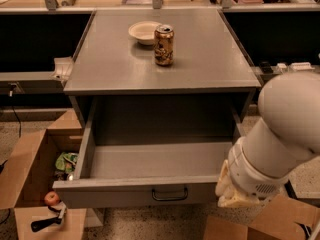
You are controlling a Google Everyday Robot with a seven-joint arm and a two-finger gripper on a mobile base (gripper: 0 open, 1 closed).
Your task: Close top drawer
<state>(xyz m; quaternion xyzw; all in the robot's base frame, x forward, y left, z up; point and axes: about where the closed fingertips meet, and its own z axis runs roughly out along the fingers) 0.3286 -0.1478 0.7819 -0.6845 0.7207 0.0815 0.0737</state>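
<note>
1. Camera view looked down on a grey metal cabinet (210, 59), and the top drawer (135, 196) stood pulled well out of it toward the viewer, its deep tray bare inside.
2. A small dark wire handle (170, 194) sat at the middle of the drawer's tall flat front.
3. The gripper (231, 191), a cream-coloured piece at the end of the bulky white arm (280, 134), was at the right end of the drawer front, right up against its corner; whether it touched the metal I could not say.
4. Whether the claw was apart or together I could not tell, as the arm's own bulk hid much of it.
5. Above the drawer, on the cabinet's flat top, a brown drinks can (163, 45) stood upright, with a pale bowl (144, 32) just behind it to the left.
6. Left of the drawer, an open cardboard box (25, 169) sat on the floor with a red apple (51, 198) and something green (65, 161) in it.
7. Below the drawer's right corner, another cardboard box (250, 224) lay under the arm.
</note>
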